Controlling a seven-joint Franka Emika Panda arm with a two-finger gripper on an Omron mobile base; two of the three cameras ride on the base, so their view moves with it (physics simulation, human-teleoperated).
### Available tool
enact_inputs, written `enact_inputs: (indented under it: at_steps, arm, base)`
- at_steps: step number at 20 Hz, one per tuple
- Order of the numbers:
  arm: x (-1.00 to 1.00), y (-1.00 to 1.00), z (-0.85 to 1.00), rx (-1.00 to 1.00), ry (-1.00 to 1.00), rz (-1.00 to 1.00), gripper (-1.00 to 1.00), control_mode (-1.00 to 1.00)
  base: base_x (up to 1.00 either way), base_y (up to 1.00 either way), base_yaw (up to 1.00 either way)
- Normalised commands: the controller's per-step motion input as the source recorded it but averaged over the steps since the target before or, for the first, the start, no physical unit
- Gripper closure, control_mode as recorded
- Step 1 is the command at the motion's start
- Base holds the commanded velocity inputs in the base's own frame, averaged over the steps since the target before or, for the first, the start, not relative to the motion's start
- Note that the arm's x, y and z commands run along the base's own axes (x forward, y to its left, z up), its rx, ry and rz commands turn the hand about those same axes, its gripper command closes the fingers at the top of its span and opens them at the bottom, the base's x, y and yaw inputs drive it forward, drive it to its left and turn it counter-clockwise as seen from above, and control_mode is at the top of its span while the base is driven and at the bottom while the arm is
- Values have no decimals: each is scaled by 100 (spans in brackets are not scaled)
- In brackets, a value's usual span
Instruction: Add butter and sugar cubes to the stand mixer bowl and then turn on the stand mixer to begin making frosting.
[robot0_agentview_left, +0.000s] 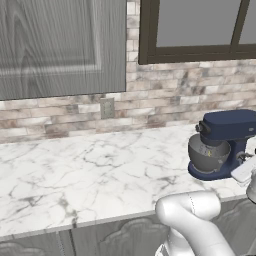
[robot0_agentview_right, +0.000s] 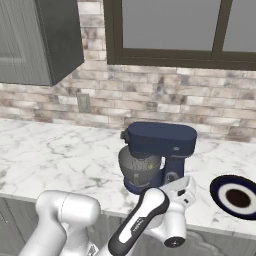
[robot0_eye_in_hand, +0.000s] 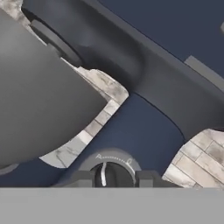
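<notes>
A: From the hand camera, pressed close against the stand mixer (robot0_eye_in_hand: 144, 127): navy column, grey bowl (robot0_eye_in_hand: 39, 96) bulging on the left, a round dial (robot0_eye_in_hand: 109, 173) low in the middle. Gripper (robot0_eye_in_hand: 114, 178) closed on that dial, one dark tip either side, touching it.

B: From the right base camera, same mixer (robot0_agentview_right: 157, 155) seen whole, near the counter's (robot0_agentview_right: 50, 155) front edge, the white hand at its base. Dark round plate (robot0_agentview_right: 235, 196) to its right, apart from it.

A: From the left base camera, mixer (robot0_agentview_left: 222, 145) far right; broad bare marble to its left, brick wall (robot0_agentview_left: 165, 105) behind. Butter and sugar cubes: cannot tell where.
</notes>
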Motion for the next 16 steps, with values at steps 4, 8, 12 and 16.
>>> enact_inputs:
  at_steps: [4, 8, 12, 16]
  arm:
    - [0, 0, 0, 29, 0, -6, 100, -100]
    - [0, 0, 0, 29, 1, -7, 100, -100]
    - [0, 1, 0, 29, 4, -7, 100, -100]
    - [0, 0, 0, 30, 6, -6, 100, -100]
  base:
    - [0, 0, 0]
    - [0, 0, 0]
    - [0, 0, 0]
    - [0, 0, 0]
